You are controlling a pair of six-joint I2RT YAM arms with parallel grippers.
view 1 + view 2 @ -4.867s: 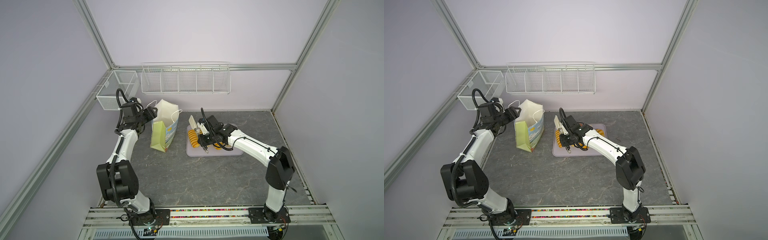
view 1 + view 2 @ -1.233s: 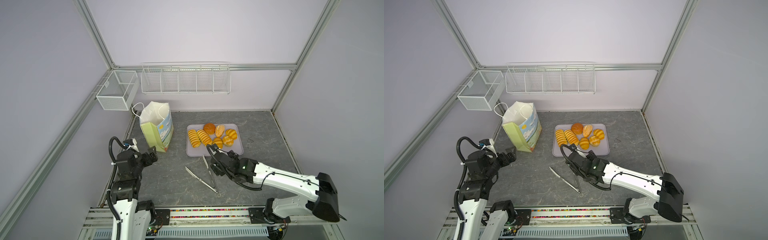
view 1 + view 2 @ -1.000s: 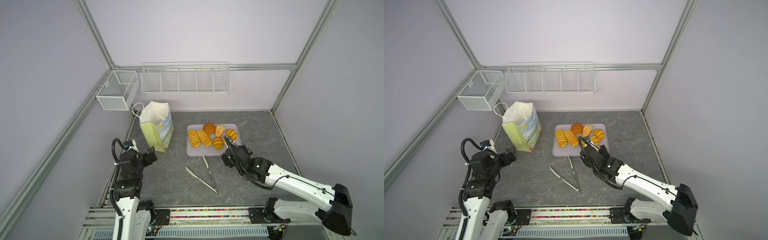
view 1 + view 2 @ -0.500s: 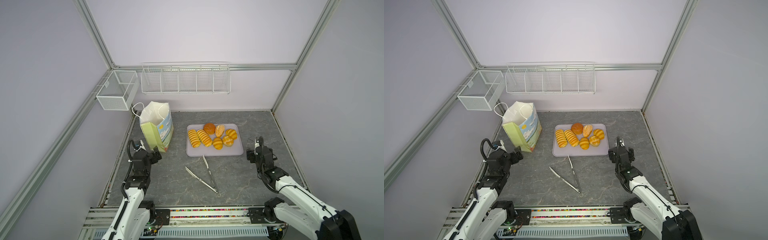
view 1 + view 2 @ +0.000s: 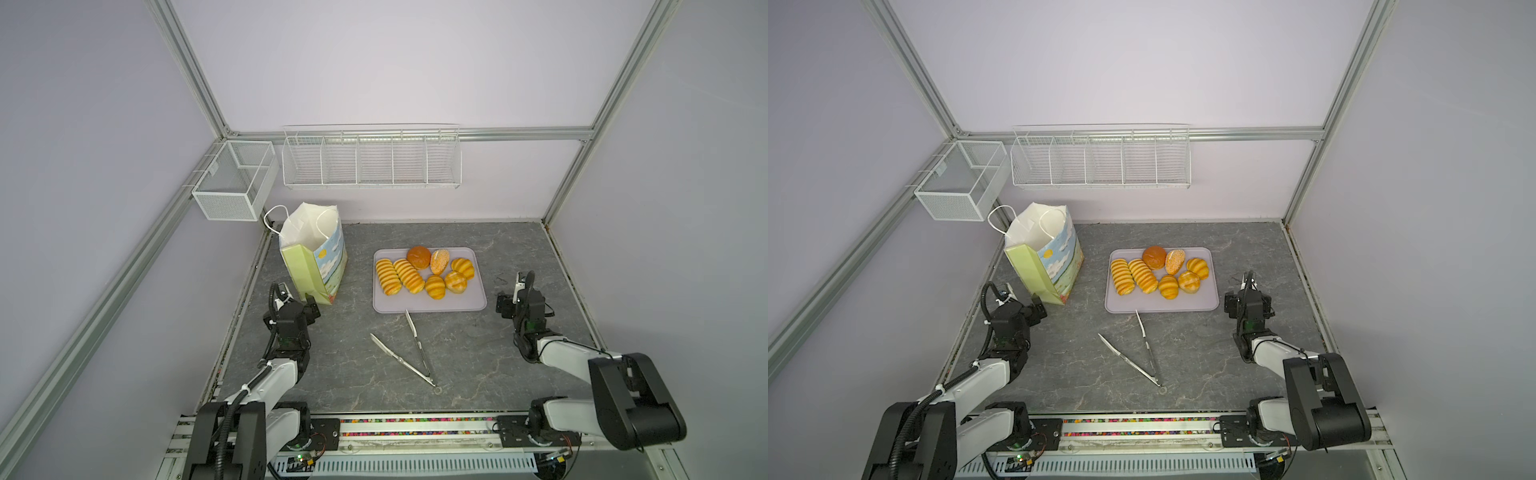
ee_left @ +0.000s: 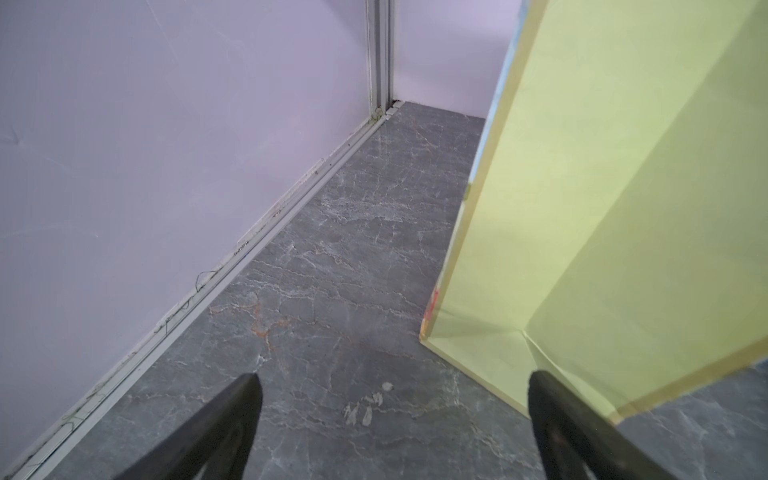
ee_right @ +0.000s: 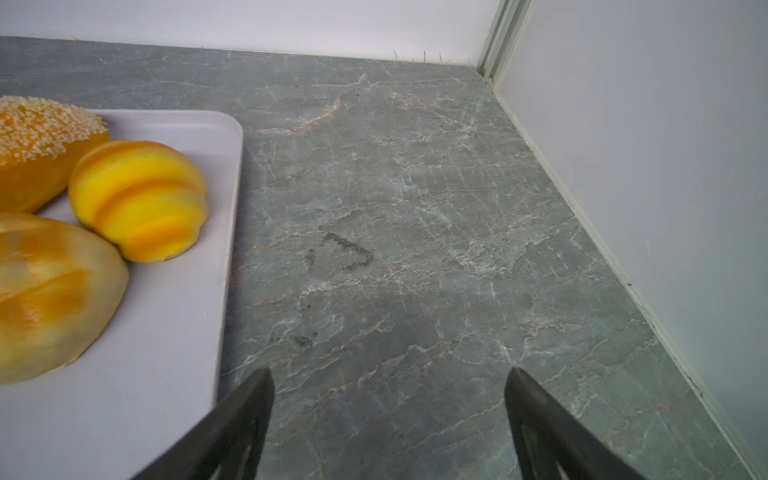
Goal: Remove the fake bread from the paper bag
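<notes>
My left hand (image 6: 390, 380) gapes empty just beside the bag (image 5: 299, 266); a careless swing could topple it. The bread (image 5: 409, 274) lies on the tray (image 5: 471, 303), seemingly all out; my right hand (image 7: 388, 374), wide and empty, could clip the tray's edge.

Left gripper (image 6: 392, 376) (jaws wide) sits beside, perhaps touching, paper bag (image 6: 623, 208).

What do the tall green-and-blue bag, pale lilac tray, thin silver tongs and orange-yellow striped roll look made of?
Tall green-and-blue bag: paper, matte, with crisp fold creases.
Pale lilac tray: probably plastic, smooth, matte, rounded rim.
Thin silver tongs: metal, judging by the bright sheen.
Orange-yellow striped roll: glossy highlights suggest moulded plastic or coated foam; which is unclear.
</notes>
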